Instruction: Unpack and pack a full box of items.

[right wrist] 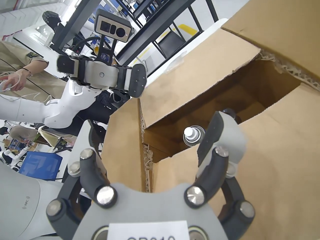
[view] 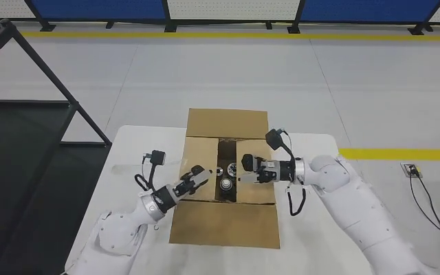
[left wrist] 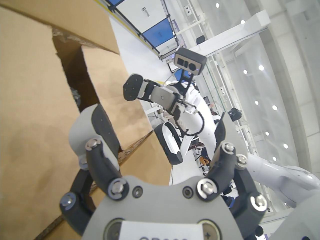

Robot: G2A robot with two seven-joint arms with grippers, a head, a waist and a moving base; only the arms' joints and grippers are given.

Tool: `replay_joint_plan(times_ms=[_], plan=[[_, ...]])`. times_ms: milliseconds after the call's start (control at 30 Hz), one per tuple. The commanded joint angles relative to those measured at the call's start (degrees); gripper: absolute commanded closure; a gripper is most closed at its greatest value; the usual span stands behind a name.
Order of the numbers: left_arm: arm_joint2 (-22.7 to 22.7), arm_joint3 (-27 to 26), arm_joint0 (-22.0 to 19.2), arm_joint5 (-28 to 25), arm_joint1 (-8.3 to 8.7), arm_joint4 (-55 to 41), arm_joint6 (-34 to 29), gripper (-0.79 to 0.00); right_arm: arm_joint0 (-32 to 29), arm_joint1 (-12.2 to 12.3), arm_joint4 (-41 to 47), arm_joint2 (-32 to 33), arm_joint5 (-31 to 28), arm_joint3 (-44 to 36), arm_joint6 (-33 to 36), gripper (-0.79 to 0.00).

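The cardboard box [view: 223, 227] stands in the middle of the white bench [view: 137, 151], with its far and near flaps folded outward and its two side flaps half closed over the opening. In the gap between them, a can with a white cap [right wrist: 191, 134] stands inside the box. The left gripper [left wrist: 160, 131] is above the left side flap with its fingers spread and holding nothing. The right gripper [right wrist: 155, 138] is over the right side flap, its fingers also spread, with nothing between them.

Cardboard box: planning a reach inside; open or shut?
Partly open: the cardboard box has two flaps spread outward, two side flaps over the top, a gap between them showing a can.
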Motion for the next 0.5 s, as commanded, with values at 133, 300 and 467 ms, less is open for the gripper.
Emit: replay_joint_plan(times_ms=[133,300,467], plan=[[-9.78,-5.02,6.14,-3.48,1.56,-10.79,-7.72,-0.785,-1.49,1.94,2.89,2.30,-1.98,-2.04,-1.97,-0.785],[-19.85,-6.12,13.06,-7.08,3.08,-14.89,-15.47,-0.785,-0.41,3.34,2.94,4.61,-1.37,1.27,-2.43,-0.785],[-27.75,-4.69,18.44,-9.34,4.26,-14.67,-20.23,-0.785,1.45,3.51,3.12,5.43,-2.08,6.91,-3.19,-0.785]])
